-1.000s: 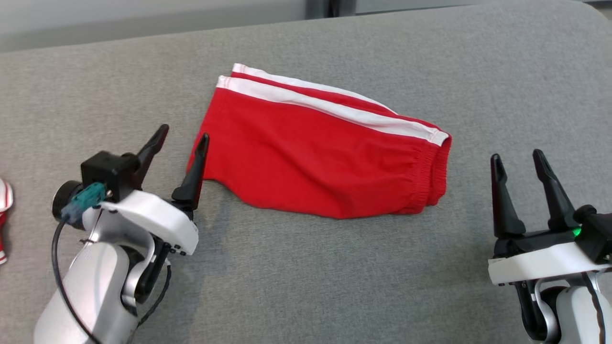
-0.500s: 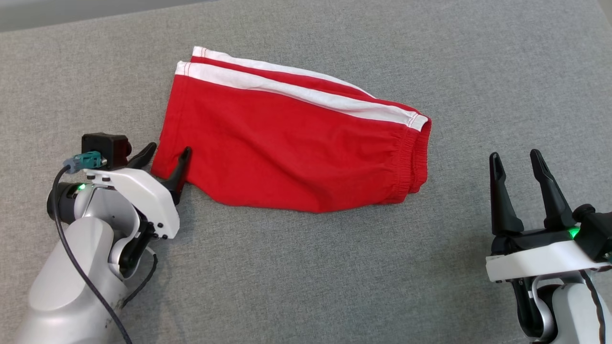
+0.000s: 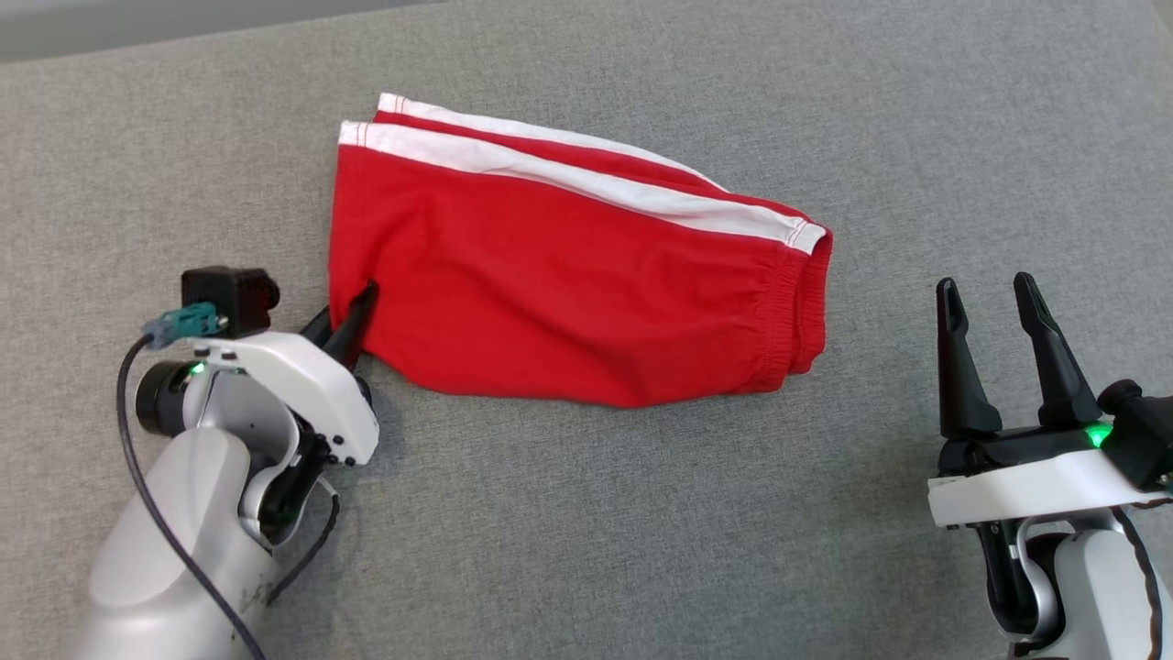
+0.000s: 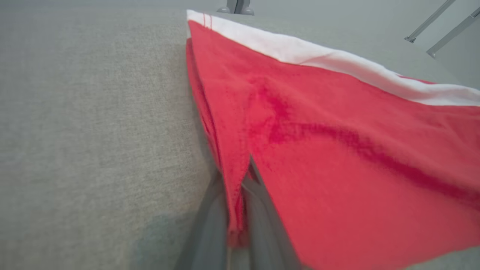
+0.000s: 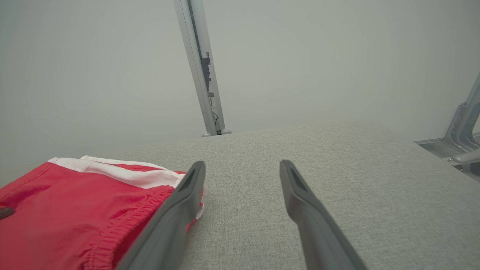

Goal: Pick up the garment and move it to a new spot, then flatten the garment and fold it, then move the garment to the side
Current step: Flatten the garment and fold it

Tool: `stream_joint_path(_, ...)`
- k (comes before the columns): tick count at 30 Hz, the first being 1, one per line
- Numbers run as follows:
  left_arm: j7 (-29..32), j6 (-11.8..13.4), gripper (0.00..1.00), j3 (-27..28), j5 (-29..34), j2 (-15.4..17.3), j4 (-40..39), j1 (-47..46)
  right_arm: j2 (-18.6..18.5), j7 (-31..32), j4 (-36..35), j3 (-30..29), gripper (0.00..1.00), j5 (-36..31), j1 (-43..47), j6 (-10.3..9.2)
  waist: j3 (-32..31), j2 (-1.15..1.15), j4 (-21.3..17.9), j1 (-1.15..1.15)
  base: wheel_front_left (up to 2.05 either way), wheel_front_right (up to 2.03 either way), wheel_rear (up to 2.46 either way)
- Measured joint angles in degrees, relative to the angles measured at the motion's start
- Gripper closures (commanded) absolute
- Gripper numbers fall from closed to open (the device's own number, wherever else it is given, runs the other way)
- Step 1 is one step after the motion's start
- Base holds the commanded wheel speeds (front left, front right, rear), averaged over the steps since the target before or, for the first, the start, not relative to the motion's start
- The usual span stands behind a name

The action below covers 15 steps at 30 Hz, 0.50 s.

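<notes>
Since the left gripper (image 3: 357, 307) is pinched shut on the near leg-hem corner of the red shorts (image 3: 568, 275), the garment stretches from its fingertips off to that gripper's right. The long axis runs from hem to elastic waistband across the grey fabric surface (image 3: 586, 532). The right gripper (image 3: 985, 289) stands with jaws apart and empty. The waistband end lies ahead and to its left, near but not touching, so the right arm is nearer. One pair of shorts, two white stripes, two grippers.
</notes>
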Motion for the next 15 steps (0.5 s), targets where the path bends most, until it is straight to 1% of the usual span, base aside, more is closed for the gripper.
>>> stream_joint_path(4, -3.1, 1.3, 1.00, 1.9, -1.7, -0.7, -3.0, 4.1, 0.0, 0.0, 0.4, -0.7, 0.00, -0.4, 0.2, 0.00, -0.7, 0.00, 0.7, 0.00, 0.00, 0.00, 0.00)
stream_joint_path(8, -5.0, 2.8, 1.00, 3.4, -3.9, -1.9, -8.5, 9.8, 0.0, 0.1, 0.4, -0.9, 0.00, -1.1, 0.8, 0.00, -1.6, 0.00, 2.4, 0.00, 0.00, 0.00, 0.00)
stream_joint_path(10, -5.2, 3.1, 1.00, 3.8, -5.2, -2.3, -11.7, 12.7, 0.0, 0.6, 0.1, -0.8, 0.00, -1.3, 0.8, 0.00, -2.1, 0.00, 3.3, 0.00, 0.00, 0.00, 0.00)
stream_joint_path(15, -4.3, 5.6, 1.00, 3.9, -5.8, -2.3, -18.5, 19.3, 0.0, 1.9, -0.4, -0.4, 0.00, -2.2, 0.9, 0.00, -3.3, 0.00, 5.6, 0.00, 0.00, 0.00, 0.00)
